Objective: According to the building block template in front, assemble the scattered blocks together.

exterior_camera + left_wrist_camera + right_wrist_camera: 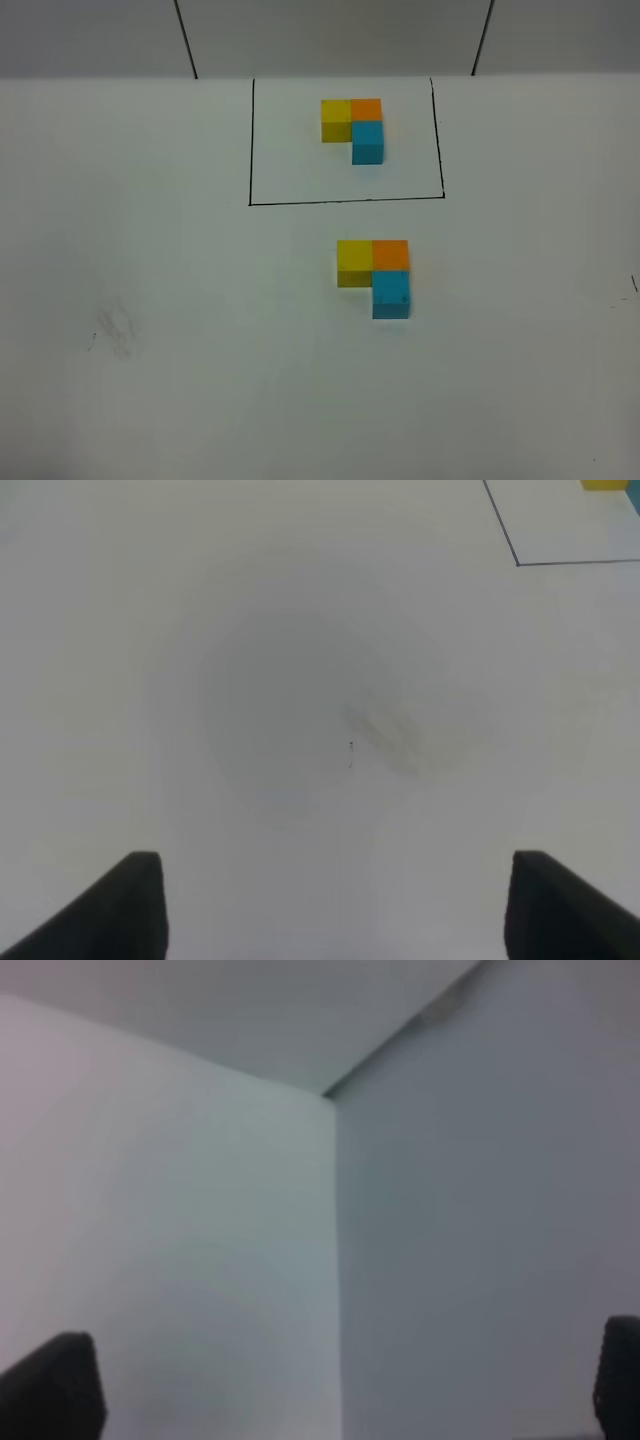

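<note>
Left gripper (335, 905): the two dark fingertips (120, 905) stand apart at the edges of the left wrist view, with nothing between them. The jaws are spread and hold nothing. Below them lies bare white table (300, 680), marked by a faint grey smudge (385, 735). At the far corner of that view appear one corner of the black outline (517, 562) and a sliver of a yellow block.

Right gripper (345, 1385): the two dark fingertips (50, 1380) stand wide apart at the edges of the right wrist view, spread fully and empty. This camera faces plain white panels that meet at a corner seam (335, 1260); no block appears in it.

Neither gripper nor arm appears in the exterior high view.

Scattered blocks (375, 275): the three cubes lie on the table near its middle, just outside the near line of the black outline. The yellow cube (354, 262) and the orange cube (391, 254) sit side by side and touch. The sky blue cube (391, 294) touches the near face of the orange cube. Together they form an L.

Building block template (354, 128): it sits inside the black outline (345, 201) at the far side of the table, and shows the same L arrangement, with yellow at left, orange at right and blue nearest the camera. The two clusters stand apart, separated by the outline's near line.

The smudge also shows at the left of the table in the exterior high view.
</note>
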Controlling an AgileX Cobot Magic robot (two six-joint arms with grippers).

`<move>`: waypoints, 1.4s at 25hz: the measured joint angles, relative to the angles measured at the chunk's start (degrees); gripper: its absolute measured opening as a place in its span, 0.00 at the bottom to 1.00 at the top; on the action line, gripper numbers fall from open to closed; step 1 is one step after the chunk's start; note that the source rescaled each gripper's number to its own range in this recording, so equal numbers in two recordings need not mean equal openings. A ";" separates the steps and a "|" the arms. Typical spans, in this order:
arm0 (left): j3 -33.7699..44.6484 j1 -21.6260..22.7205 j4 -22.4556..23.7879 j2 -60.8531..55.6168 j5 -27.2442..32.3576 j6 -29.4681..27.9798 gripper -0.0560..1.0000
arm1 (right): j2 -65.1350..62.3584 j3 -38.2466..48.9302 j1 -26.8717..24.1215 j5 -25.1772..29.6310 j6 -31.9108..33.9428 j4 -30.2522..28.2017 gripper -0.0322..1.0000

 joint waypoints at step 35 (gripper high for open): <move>0.00 0.00 0.00 0.00 0.00 0.00 0.51 | -58.48 43.85 -0.29 -2.22 1.61 26.15 0.91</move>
